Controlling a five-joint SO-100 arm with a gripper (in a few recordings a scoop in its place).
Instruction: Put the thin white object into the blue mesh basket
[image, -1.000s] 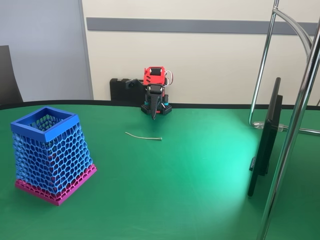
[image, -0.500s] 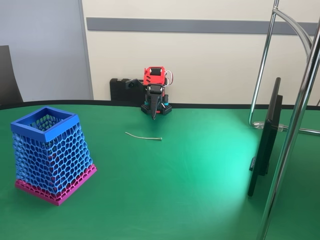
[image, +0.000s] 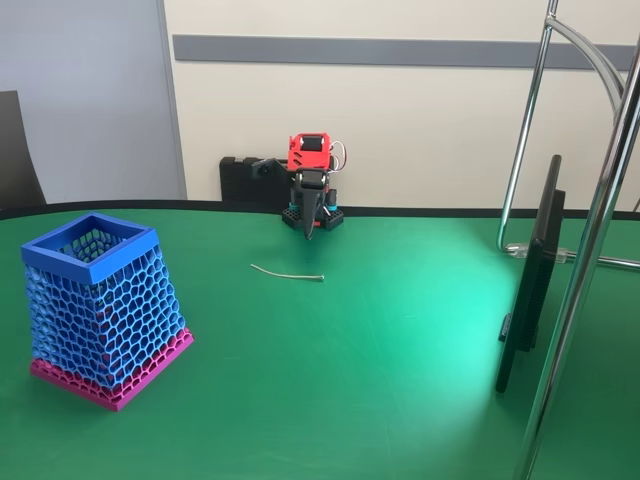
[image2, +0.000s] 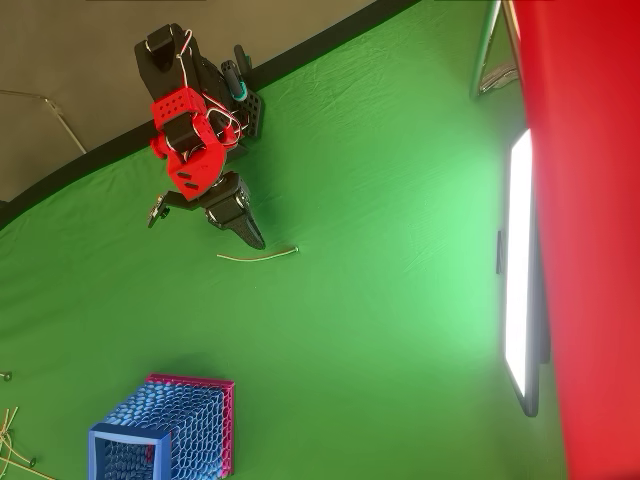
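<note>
Risk of pinching bare green table (image: 400, 350) beside the thin curved whitish strand (image: 286, 272) lying flat, well apart from blue honeycomb-mesh basket (image: 98, 305); black gripper (image: 307, 232) seemingly closed, empty.

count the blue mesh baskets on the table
1. The blue mesh basket stands on the green table at the left of the fixed view, apart from the thin white object.

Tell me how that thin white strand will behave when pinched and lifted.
The thin white strand is hair-thin and slightly curved, so it is probably light and bendy. Lying flat on the green table, it may slip from a pinch. Its knobbed end probably discourages rolling.
</note>
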